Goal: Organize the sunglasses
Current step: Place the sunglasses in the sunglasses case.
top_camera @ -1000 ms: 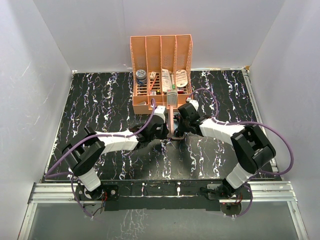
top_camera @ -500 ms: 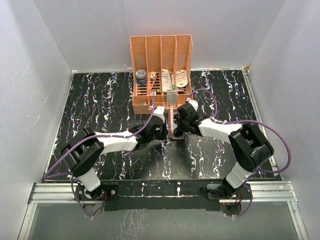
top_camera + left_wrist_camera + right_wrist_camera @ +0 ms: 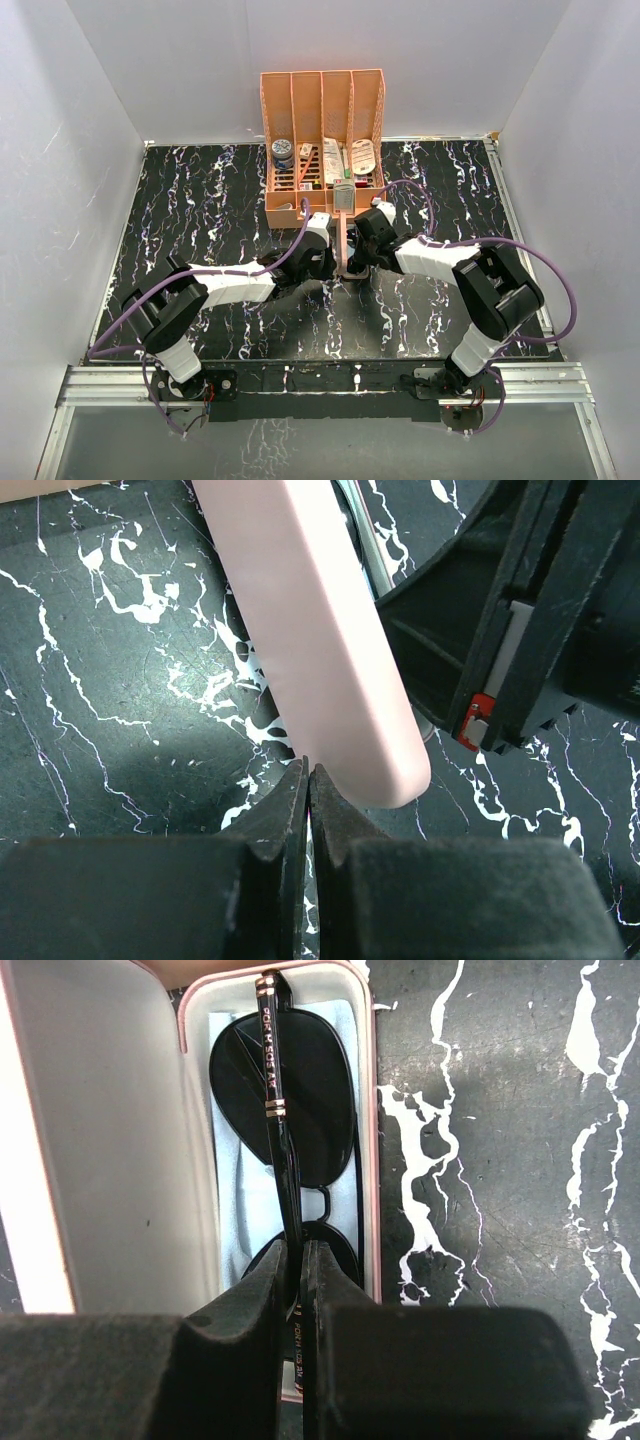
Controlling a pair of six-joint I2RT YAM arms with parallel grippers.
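Now: black thin-framed sunglasses (image 3: 312, 1090), dark lenses, in case (image 3: 110, 1160); right claw (image 3: 300, 1248) pinches temple; left claw (image 3: 308, 772) closed, empty.

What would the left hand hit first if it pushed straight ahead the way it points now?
Probably the pink rounded glasses case, its edge just ahead of the shut left hand; depth is unclear.

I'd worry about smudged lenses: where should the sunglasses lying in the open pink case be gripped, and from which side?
Grip the thin temple arm folded across the lenses of the sunglasses, pinching it from above. It lies on top and runs lengthwise, while the walls of the pink case block the sides. The right tool is shut on it this way.
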